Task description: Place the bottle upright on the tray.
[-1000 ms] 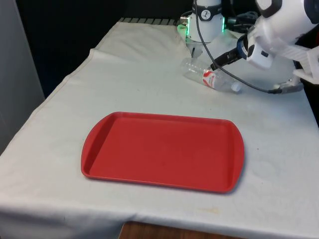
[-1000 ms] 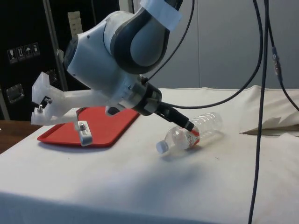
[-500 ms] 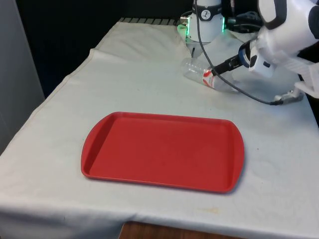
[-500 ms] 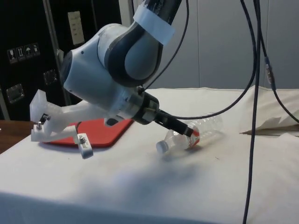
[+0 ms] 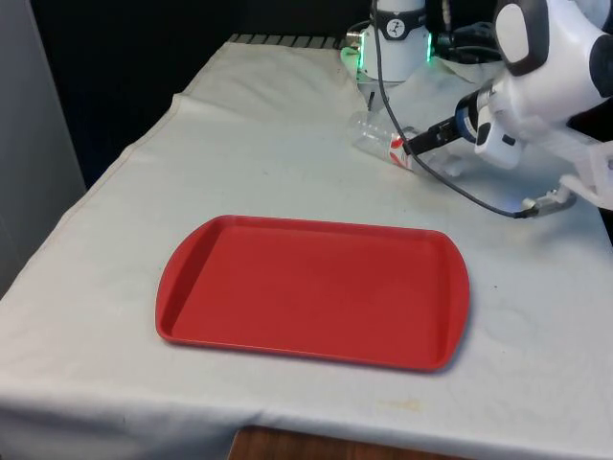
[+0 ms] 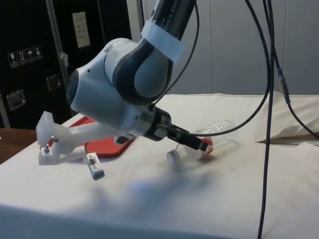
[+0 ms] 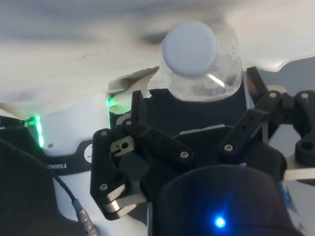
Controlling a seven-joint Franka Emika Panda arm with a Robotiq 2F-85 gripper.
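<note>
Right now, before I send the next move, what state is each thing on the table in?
Clear plastic bottle with a red label: lying on its side on the white cloth, white cap on, off the tray.
Red plastic tray: flat on the cloth, nothing on it.
Black two-finger gripper: low by the bottle's cap end, jaws apart, holding nothing.

Clear plastic bottle (image 6: 214, 134), cloth-covered table (image 5: 287, 163)

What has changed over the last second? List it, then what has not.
The end effector has dropped lower toward the cloth and closed in on the cap end of the bottle, its cap facing the wrist camera. Nothing has been gripped. The bottle lies on its side in the same spot, and the red tray has not moved.
</note>
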